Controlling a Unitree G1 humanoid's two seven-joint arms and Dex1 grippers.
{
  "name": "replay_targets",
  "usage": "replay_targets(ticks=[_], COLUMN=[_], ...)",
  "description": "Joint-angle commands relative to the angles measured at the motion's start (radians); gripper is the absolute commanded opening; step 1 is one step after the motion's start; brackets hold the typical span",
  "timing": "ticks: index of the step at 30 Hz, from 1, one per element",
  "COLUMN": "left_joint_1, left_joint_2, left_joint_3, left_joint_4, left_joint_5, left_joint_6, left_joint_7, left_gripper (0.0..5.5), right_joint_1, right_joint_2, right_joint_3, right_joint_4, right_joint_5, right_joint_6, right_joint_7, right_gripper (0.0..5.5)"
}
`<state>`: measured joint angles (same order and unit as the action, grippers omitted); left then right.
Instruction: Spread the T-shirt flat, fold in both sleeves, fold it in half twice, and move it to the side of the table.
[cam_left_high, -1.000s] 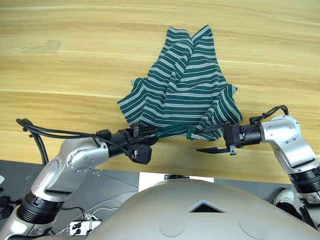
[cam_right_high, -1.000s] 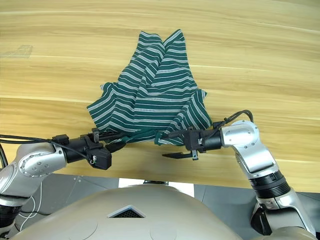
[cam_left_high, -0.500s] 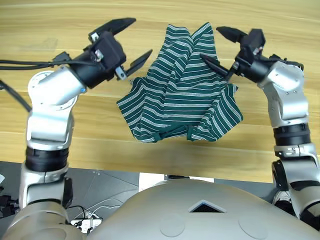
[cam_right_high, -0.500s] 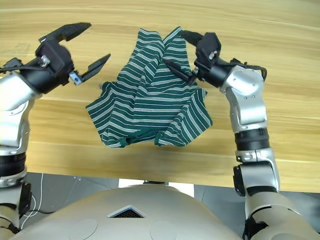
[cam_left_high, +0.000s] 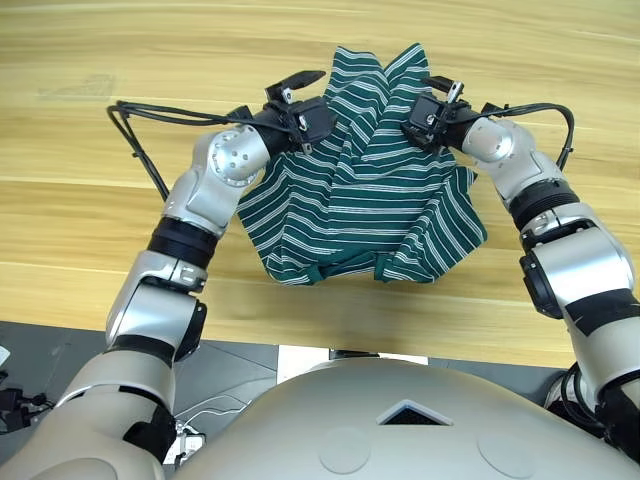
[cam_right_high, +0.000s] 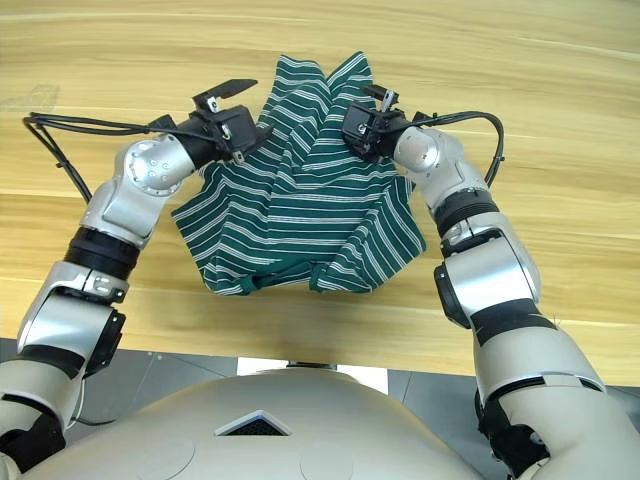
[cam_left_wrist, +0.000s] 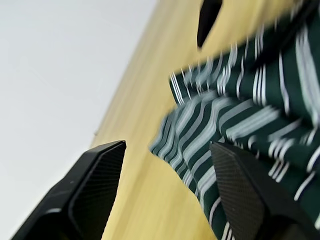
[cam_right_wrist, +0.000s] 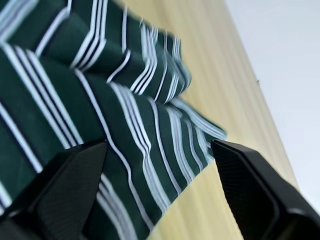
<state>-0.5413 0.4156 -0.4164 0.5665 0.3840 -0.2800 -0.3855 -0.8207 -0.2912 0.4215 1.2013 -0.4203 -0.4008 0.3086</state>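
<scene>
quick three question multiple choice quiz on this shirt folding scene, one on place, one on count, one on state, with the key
1. Where are the left gripper and the right gripper relative to the dark green, white-striped T-shirt?
A) at its far part, one on each side
B) at its near hem
C) far off to the sides
2. How many garments lie on the light wooden table?
A) one
B) two
C) three
3. The T-shirt is:
A) spread flat
B) folded into a neat square
C) bunched up with deep creases

Key: 1 A, both open grippers are at the far striped cloth. 2 A, one T-shirt lies there. 3 C, ridges of cloth run along it.
</scene>
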Motion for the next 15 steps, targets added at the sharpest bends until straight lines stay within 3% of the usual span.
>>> replay_targets(ticks=[1, 8, 15], left_joint_1=[-0.097, -0.118, -0.032], left_joint_2=[-0.063, -0.093, 0.056], left_joint_3=[-0.042, -0.067, -0.052], left_joint_4=[0.309, 0.587, 0.495], left_joint_5=[0.079, 0.127, 0.123], left_joint_6=[-0.054, -0.124, -0.218], left_joint_7=[0.102, 0.218, 0.218], left_gripper=[3.13, 3.13, 3.13], right_joint_1=[-0.010, 0.010, 0.025], right_joint_2=[0.011, -0.001, -0.042], right_joint_3=[0.009, -0.012, -0.041], right_joint_4=[0.055, 0.051, 0.034], right_joint_5=[-0.031, -0.019, -0.012], right_joint_6=[-0.004, -0.038, -0.042], right_joint_7=[-0.011, -0.015, -0.010], right_gripper=[3.85, 3.85, 3.85])
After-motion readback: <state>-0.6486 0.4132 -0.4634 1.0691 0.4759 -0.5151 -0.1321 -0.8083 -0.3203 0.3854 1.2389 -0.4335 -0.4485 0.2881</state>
